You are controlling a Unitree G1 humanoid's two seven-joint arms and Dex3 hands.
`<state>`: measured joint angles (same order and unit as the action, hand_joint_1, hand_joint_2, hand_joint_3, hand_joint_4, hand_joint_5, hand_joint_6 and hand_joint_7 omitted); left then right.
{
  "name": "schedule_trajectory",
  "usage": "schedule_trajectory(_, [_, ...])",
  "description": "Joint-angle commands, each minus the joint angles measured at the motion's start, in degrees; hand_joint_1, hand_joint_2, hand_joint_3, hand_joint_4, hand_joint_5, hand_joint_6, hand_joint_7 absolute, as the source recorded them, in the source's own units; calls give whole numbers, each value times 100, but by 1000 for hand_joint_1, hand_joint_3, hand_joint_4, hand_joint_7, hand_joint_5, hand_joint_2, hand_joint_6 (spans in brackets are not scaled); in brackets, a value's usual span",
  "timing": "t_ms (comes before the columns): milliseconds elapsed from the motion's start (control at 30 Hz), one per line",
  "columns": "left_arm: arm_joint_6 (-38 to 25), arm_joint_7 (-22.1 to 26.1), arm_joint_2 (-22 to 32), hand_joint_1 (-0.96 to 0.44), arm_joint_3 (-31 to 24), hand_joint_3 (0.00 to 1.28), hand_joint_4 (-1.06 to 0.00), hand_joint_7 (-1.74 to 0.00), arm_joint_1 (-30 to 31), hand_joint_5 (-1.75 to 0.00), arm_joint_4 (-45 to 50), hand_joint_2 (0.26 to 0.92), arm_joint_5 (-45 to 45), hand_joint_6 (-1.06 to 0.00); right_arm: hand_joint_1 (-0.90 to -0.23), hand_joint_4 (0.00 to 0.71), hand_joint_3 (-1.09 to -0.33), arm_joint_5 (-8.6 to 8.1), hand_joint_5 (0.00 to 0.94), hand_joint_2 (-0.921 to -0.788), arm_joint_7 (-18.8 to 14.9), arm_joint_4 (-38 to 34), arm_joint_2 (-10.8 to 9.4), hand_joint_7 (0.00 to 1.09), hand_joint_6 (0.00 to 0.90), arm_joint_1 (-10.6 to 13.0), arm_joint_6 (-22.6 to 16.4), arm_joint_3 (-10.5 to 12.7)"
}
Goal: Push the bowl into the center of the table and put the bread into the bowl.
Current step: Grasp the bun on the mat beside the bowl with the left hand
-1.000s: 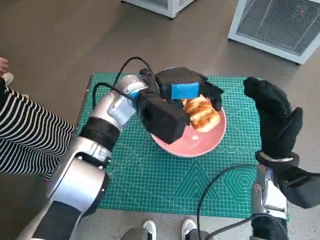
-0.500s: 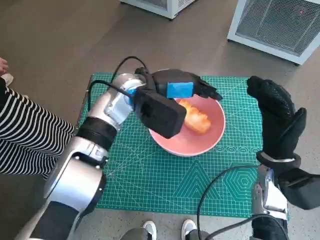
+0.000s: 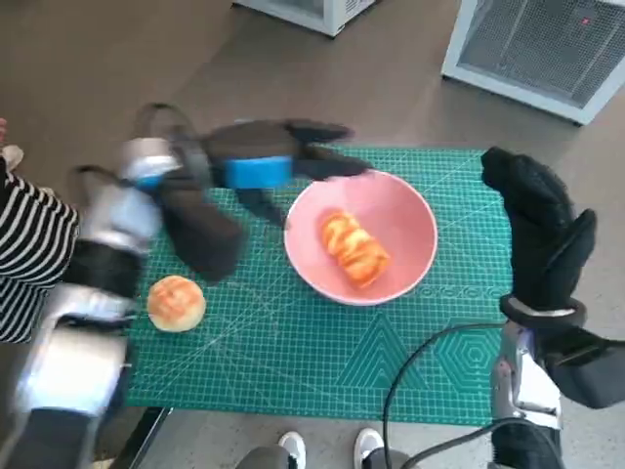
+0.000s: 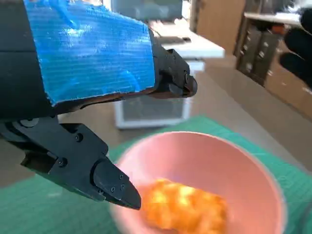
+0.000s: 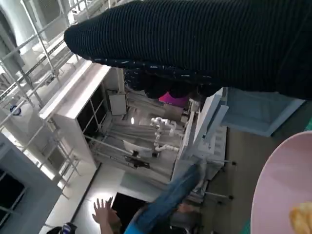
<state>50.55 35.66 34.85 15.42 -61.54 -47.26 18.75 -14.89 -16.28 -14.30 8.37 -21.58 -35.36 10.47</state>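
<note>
A pink bowl (image 3: 391, 274) sits on the green mat (image 3: 322, 362), with a twisted golden bread (image 3: 353, 247) lying inside it. The left wrist view shows the same bowl (image 4: 234, 161) and bread (image 4: 185, 207) just below the fingers. My left hand (image 3: 269, 166), blurred by motion, hovers above the mat to the left of the bowl with its fingers (image 4: 109, 183) spread and holding nothing. My right hand (image 3: 542, 234) is raised at the right side of the bowl, fingers apart and empty. A round bun (image 3: 176, 303) lies on the mat at the left.
White appliances (image 3: 532, 49) stand on the floor beyond the table. A person in striped clothes (image 3: 34, 259) is at the left edge. Shoes (image 3: 332, 449) show below the table's near edge. The right wrist view shows a person (image 5: 161, 204) in the room.
My left hand let go of the bread, which now lies in the bowl, and swung away to the left. A round bun, hidden before, has come into sight.
</note>
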Motion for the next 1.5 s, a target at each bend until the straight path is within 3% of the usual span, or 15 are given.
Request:
schedule_trajectory(33, [37, 290, 745, -360, -255, 16, -73, -25, 529, -1, 651, 765, -283, -279, -679, 163, -740, 26, 2, -921, -11, -92, -27, 475, 56, 65, 53, -31])
schedule_trajectory(200, [-383, 819, 1226, -362, -434, 22, -70, -31, 1047, -2, 1073, 779, -761, -289, -685, 162, -739, 8, 1, -921, -42, -163, -23, 475, 57, 25, 41, -43])
schedule_trajectory(367, [-876, 1245, 1586, -180, -694, 14, -80, -35, 1649, -5, 1497, 759, -1278, -299, -688, 162, -736, -55, 1, -921, -115, -258, -9, 475, 58, -27, 33, -52])
schedule_trajectory(533, [-1113, 1276, 1830, -75, -893, 17, -77, -27, 2132, -2, 1947, 754, -1299, -290, -689, 162, -734, -130, 1, -921, -211, -359, 15, 474, 58, -111, 54, -52])
schedule_trajectory(833, [-1634, 1358, 2063, -27, -1116, 22, -63, -20, 2717, 0, 2596, 743, -1279, -284, -690, 163, -730, -187, 1, -921, -377, -469, 43, 473, 60, -230, 112, -58])
schedule_trajectory(1500, [-2344, 1207, 1946, -50, -929, 48, -77, -7, 3090, -4, 2689, 711, -586, -274, -690, 163, -730, -296, 1, -921, -574, -371, 96, 468, 63, -182, 258, -17])
